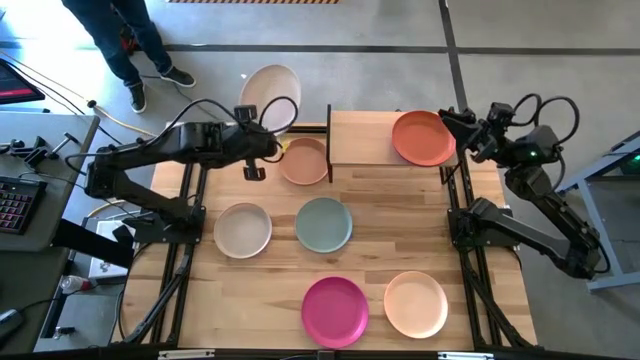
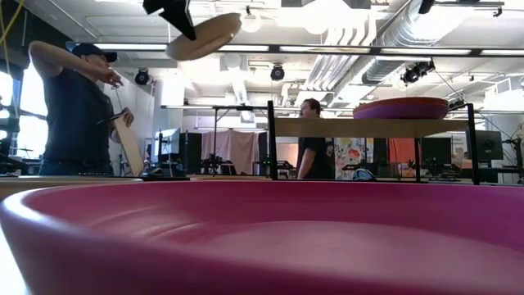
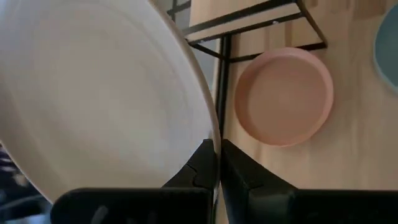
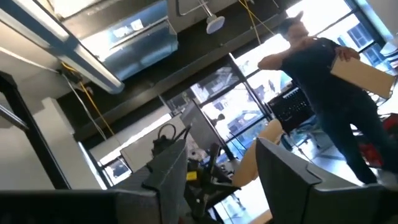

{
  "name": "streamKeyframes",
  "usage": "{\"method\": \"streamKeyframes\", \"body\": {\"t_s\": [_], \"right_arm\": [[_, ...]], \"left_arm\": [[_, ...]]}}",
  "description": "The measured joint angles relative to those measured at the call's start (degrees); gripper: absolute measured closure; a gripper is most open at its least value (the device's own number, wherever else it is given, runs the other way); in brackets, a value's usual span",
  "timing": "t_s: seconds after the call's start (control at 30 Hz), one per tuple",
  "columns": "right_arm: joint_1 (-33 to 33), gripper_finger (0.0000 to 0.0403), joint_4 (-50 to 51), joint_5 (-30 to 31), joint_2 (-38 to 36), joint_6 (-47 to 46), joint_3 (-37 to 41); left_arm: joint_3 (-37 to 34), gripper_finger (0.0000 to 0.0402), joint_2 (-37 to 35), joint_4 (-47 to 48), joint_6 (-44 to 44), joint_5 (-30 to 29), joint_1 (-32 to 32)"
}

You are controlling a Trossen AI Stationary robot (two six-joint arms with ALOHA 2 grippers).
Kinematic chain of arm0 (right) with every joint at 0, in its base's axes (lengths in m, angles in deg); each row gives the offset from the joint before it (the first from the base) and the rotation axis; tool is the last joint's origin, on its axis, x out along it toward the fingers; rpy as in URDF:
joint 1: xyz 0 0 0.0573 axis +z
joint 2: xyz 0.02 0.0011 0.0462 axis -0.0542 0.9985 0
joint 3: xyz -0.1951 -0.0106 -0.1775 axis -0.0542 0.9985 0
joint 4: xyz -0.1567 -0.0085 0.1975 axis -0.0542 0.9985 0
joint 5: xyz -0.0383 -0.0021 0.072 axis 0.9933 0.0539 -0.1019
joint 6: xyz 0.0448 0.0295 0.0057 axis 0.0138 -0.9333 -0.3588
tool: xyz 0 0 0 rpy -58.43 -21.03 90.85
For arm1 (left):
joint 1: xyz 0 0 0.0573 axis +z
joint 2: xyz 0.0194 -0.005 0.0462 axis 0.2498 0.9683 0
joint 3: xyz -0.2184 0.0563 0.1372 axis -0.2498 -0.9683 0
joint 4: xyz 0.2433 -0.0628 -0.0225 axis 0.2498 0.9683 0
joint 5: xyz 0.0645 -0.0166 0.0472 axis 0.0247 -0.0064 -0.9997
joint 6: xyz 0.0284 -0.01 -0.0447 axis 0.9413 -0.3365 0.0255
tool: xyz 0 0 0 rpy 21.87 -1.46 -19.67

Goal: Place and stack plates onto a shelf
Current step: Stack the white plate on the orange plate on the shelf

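Note:
My left gripper (image 1: 268,130) is shut on a cream plate (image 1: 270,95), held high beyond the table's far edge, left of the shelf (image 1: 365,140). In the low view the plate (image 2: 205,37) hangs tilted near the ceiling lights. A rust-orange plate (image 1: 423,137) lies flat on the shelf's right end. My right gripper (image 1: 450,122) is open beside that plate's right rim; its wrist view (image 4: 217,165) shows the room, my left arm and the held cream plate between the fingers. On the table lie a peach plate (image 1: 305,160), a pale pink plate (image 1: 243,228), a grey-teal plate (image 1: 323,224), a magenta plate (image 1: 335,310) and another peach plate (image 1: 415,303). My left gripper pinches the cream plate's rim (image 3: 212,134) between its two fingers (image 3: 239,171), one on the plate's inner face and one on its underside. The plate is lifted clear of everything and tilted, standing away from the fingers toward the far side.
The shelf's black uprights (image 1: 329,145) stand just right of the peach plate. The magenta plate (image 2: 262,238) fills the low view's foreground. A person (image 1: 130,45) stands beyond the far left corner, and another person (image 2: 315,139) shows behind the shelf. The shelf's left half (image 1: 355,135) is bare wood.

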Motion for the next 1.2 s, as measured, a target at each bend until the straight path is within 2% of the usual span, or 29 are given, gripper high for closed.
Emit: {"method": "streamKeyframes", "body": {"t_s": [0.3,0.53,0.67,0.9,1.1,1.2], "right_arm": [[0.0,0.0237,-10.0,-0.1,4.8,-2.4,-0.1],[1.6,0.0238,-8.5,-2.7,10.1,1.2,-6.9],[3.8,0.0238,-2.7,-3.3,13.7,6.5,-12.9],[5.6,0.0238,12.8,-3.2,19.9,13.6,-23.8],[6.8,0.0238,19.2,-3.2,23.5,16.1,-28.3],[6.9,0.0238,21.4,-1.1,24.8,16.1,-29.2]], "left_arm": [[0.0,0.0401,0.0,-0.4,5.1,-6.3,-5.1],[0.0,0.0401,0.1,-0.5,5.1,-6.5,-5.7],[0.0,0.0401,0.6,-1.5,6.1,-7.7,-5.6],[0.1,0.0401,1.0,-6.8,13.0,-9.3,-5.2],[0.0,0.0401,1.3,-10.0,17.5,-9.6,-4.4],[0.0,0.0401,1.5,-12.3,19.6,-9.5,-3.5]]}}
